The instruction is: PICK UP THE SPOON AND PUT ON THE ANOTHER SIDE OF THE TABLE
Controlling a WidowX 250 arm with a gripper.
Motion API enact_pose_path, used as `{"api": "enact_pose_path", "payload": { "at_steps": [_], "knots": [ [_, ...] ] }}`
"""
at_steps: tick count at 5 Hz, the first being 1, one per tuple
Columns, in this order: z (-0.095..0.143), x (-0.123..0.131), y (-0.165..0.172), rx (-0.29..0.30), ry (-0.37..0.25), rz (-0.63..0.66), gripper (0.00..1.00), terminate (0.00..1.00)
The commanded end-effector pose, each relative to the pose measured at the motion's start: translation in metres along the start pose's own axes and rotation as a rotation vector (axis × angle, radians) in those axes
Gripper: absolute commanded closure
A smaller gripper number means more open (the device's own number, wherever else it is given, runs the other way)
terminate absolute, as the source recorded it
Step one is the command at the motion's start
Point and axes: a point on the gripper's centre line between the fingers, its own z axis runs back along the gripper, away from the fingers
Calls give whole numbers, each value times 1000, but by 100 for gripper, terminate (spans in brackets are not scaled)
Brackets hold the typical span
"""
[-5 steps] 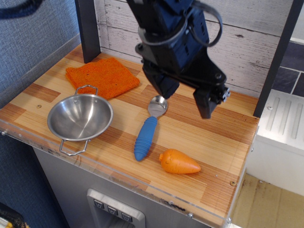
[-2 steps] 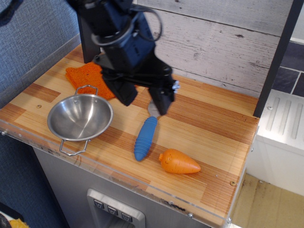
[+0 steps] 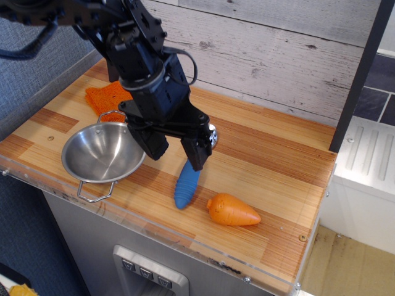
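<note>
Pincer point(image 3: 176, 150): black, two fingers spread apart, nothing between them. One finger point(image 3: 154, 145) hangs on the side toward the steel bowl; the other point(image 3: 196, 151) hangs on the carrot side. The fingers point down at the surface point(image 3: 271, 179), and whether the tips touch it cannot be told.

Spoon point(image 3: 187, 185): lying flat on the surface, directly under and just forward of the pincer. The ribbed blue handle extends from beneath the carrot-side finger toward the front rim. The shiny metal bowl end is mostly hidden behind that finger; a small bright part shows just beyond it, toward the back wall. The spoon is not clasped.

Steel bowl point(image 3: 102, 153): two wire handles, standing upright just beside the pincer, next to the bowl-side finger. Contact between them cannot be confirmed.

Orange cloth point(image 3: 107, 97): behind the pincer and toward the bowl side, partly covered by the arm.

Carrot point(image 3: 232, 211): lying forward of the pincer, near the tip of the spoon handle but apart from it.

The surface shows striped light and reddish-brown planks with a clear plastic rim along the front.
</note>
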Motion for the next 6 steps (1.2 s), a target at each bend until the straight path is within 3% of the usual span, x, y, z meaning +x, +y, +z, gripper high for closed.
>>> {"api": "enact_pose_path", "payload": {
  "at_steps": [1,2,4,5,6],
  "knots": [
    [-17,11,10,97,-34,-10,0,0],
    [-28,14,9,147,-32,-4,0,0],
    [-48,32,-8,193,-20,-20,0,0],
    [-51,28,-8,212,-26,-7,100,0],
    [-48,26,-5,218,-46,15,100,0]
  ]
}}
